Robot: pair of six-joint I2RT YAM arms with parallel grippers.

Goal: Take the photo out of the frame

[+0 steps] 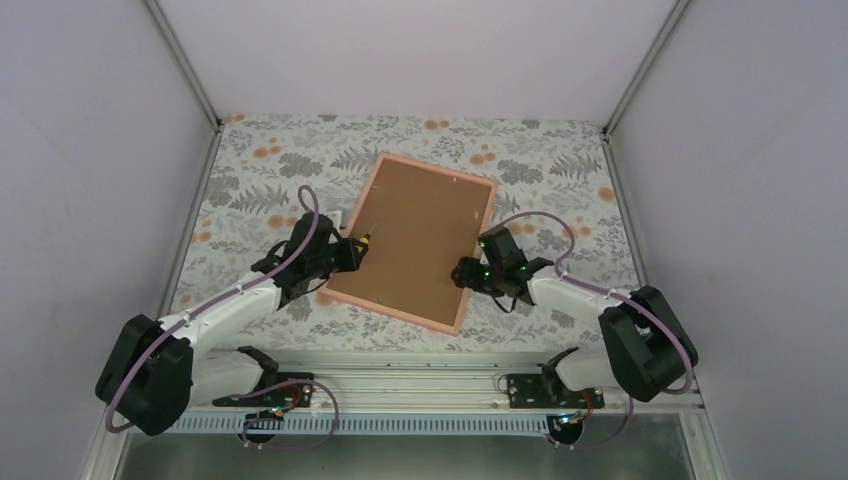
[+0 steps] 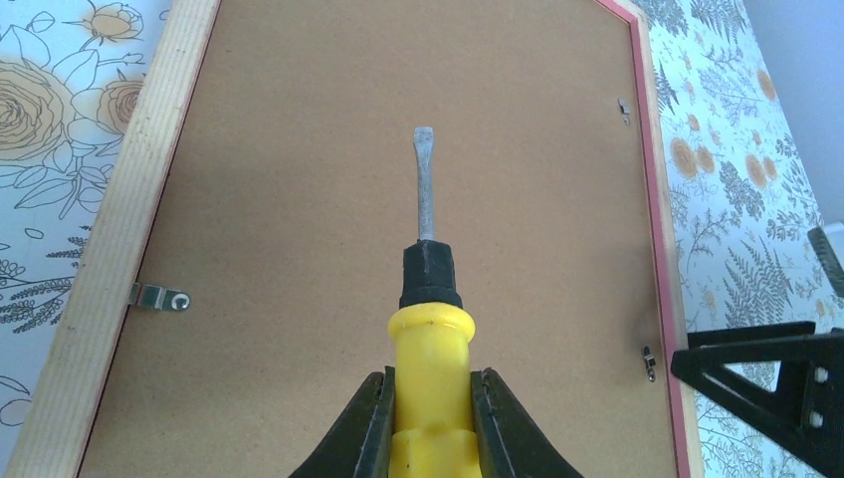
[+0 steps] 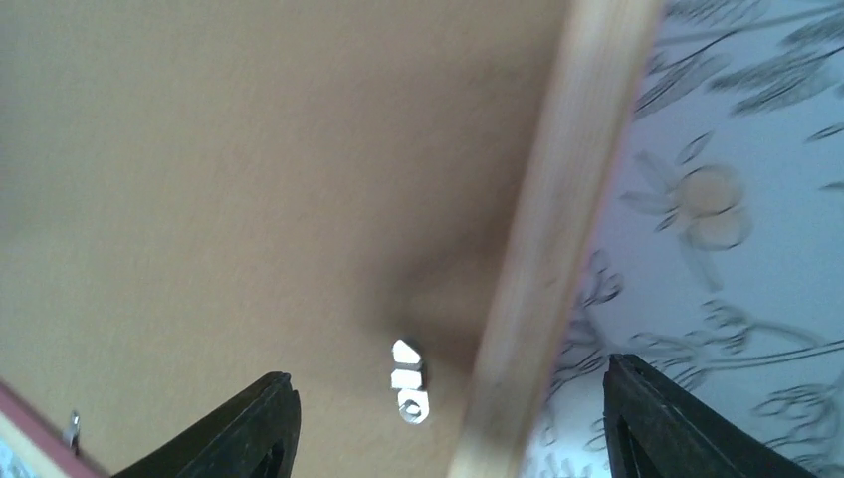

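The frame (image 1: 398,311) lies face down on the floral table, its brown backing board (image 1: 415,240) facing up. The photo is hidden beneath it. My left gripper (image 1: 350,252) is shut on the yellow handle of a flat-blade screwdriver (image 2: 430,358). The blade points out over the backing near the frame's left rail. My right gripper (image 1: 464,272) is open, straddling the frame's right rail (image 3: 557,199). A small metal clip (image 3: 409,380) sits between its fingers, and nothing is held.
More metal clips sit at the left rail (image 2: 159,297) and along the right rail (image 2: 648,360). The floral tablecloth (image 1: 560,170) surrounds the frame. Grey walls close in the left, right and far sides.
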